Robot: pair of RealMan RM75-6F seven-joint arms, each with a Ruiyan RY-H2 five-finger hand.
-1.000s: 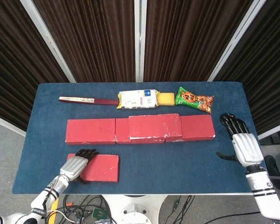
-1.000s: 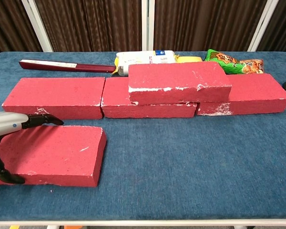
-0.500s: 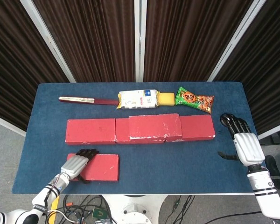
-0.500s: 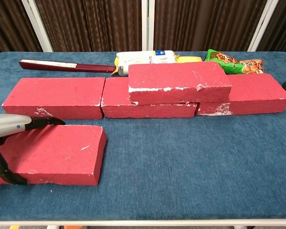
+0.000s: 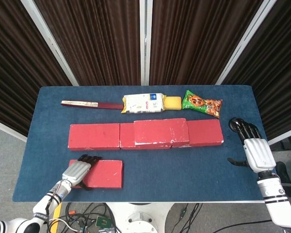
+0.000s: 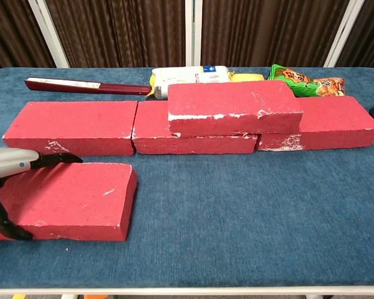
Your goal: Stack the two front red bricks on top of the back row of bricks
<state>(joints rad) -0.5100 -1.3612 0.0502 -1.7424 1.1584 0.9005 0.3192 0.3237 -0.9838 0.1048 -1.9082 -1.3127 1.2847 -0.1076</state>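
One red brick (image 5: 106, 174) (image 6: 75, 198) lies flat at the front left of the blue table (image 5: 184, 170). My left hand (image 5: 77, 171) (image 6: 6, 167) grips its left end, with fingers (image 6: 57, 159) over the far edge and the thumb against the near side. The back row has a left brick (image 5: 94, 136) (image 6: 71, 128), a middle brick (image 6: 193, 143) and a right brick (image 5: 207, 132) (image 6: 327, 128). Another red brick (image 5: 161, 130) (image 6: 234, 106) lies on top, across the middle and right ones. My right hand (image 5: 252, 148) rests open near the table's right edge, holding nothing.
Along the back edge lie a dark red flat stick-like pack (image 5: 91, 104), a white packet (image 5: 144, 103) with a yellow item (image 5: 173, 102) beside it, and a green snack bag (image 5: 202, 104). Blue cloth shows bare between the front brick and my right hand.
The front brick has slid slightly left with my left hand on it. My right hand has drifted a little toward the front.
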